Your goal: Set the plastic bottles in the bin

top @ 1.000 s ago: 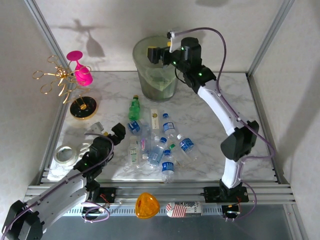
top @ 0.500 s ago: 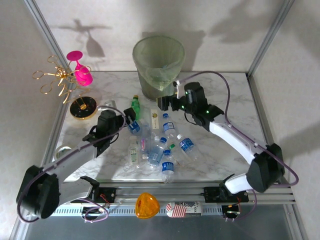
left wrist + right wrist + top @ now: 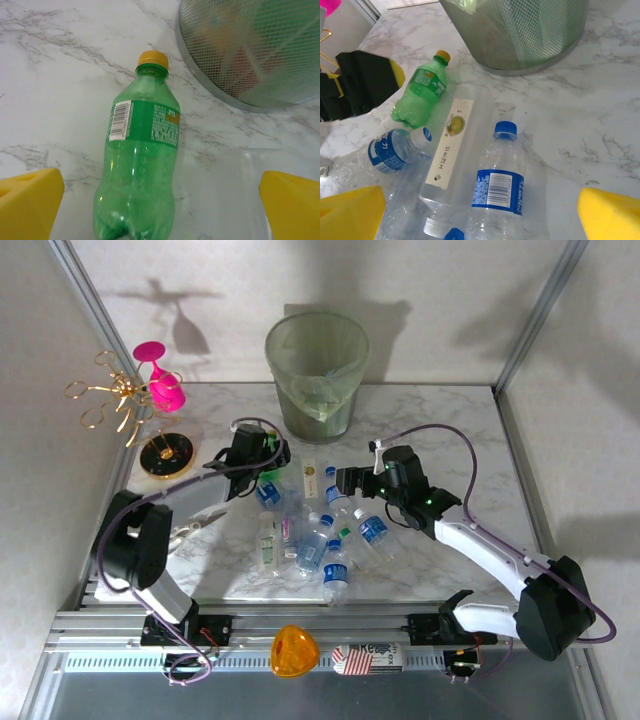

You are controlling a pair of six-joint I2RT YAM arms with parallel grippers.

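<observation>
Green bottle (image 3: 137, 165): barcode shows, print unreadable; lying on desk (image 3: 50, 75) near bin (image 3: 250, 50).
Left end effector (image 3: 160, 200): spread over it, arm reaching forward.
Right end effector (image 3: 480, 215): spread over blue-labelled bottles (image 3: 499, 180).

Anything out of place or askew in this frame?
The plastic bottles lie on their sides in a loose pile mid-table. An orange object and a red-striped item sit on the front rail, apart from everything else.
</observation>
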